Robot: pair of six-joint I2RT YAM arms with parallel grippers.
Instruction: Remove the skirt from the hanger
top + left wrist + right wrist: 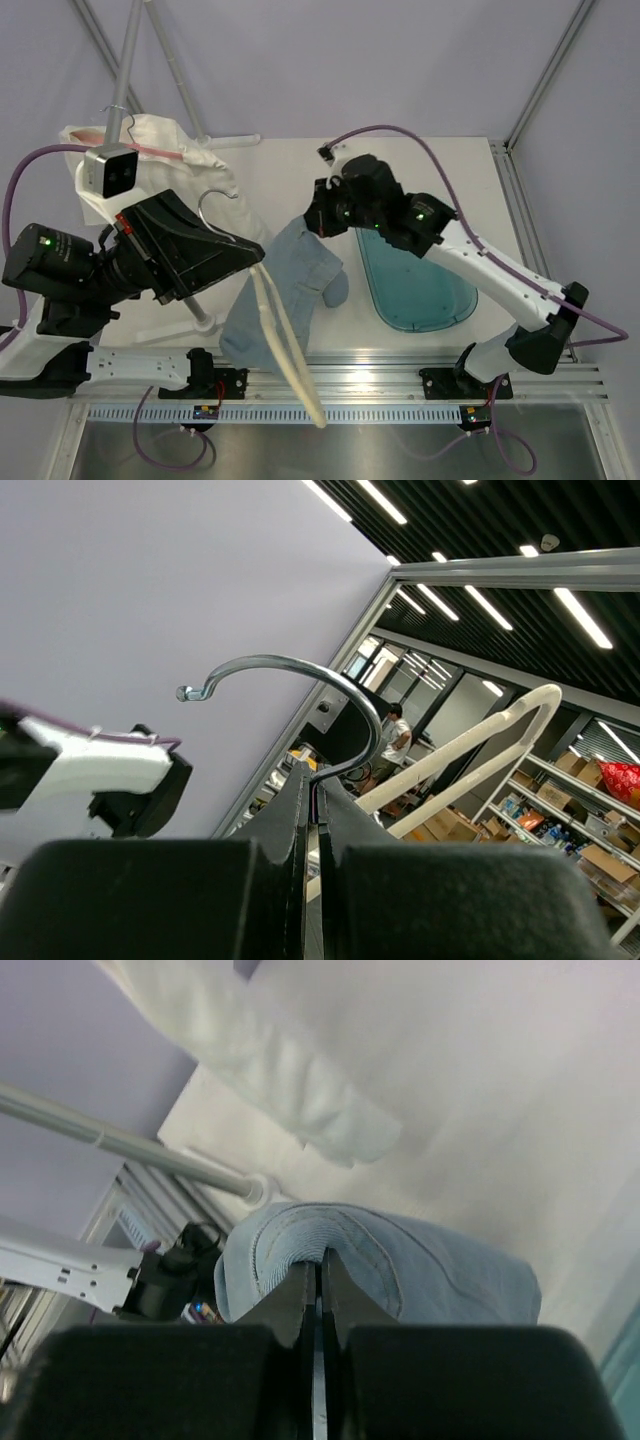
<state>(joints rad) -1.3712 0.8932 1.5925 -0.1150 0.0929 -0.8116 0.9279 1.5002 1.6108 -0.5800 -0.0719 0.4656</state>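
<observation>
While the left gripper (pixel 312 790) clamps the cream hanger (pixel 470 738) beneath its curved chrome hook (pixel 270 662), the right gripper (pixel 318 1275) pinches the denim skirt (pixel 420 1270); white cloth (pixel 190 150) hangs behind.

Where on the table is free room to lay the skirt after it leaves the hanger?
Bare table lies along the far edge, between the white garment and the right gripper. Another patch is the far right corner, beyond the blue tray. The near middle is crowded: skirt, hanger and left gripper.
</observation>
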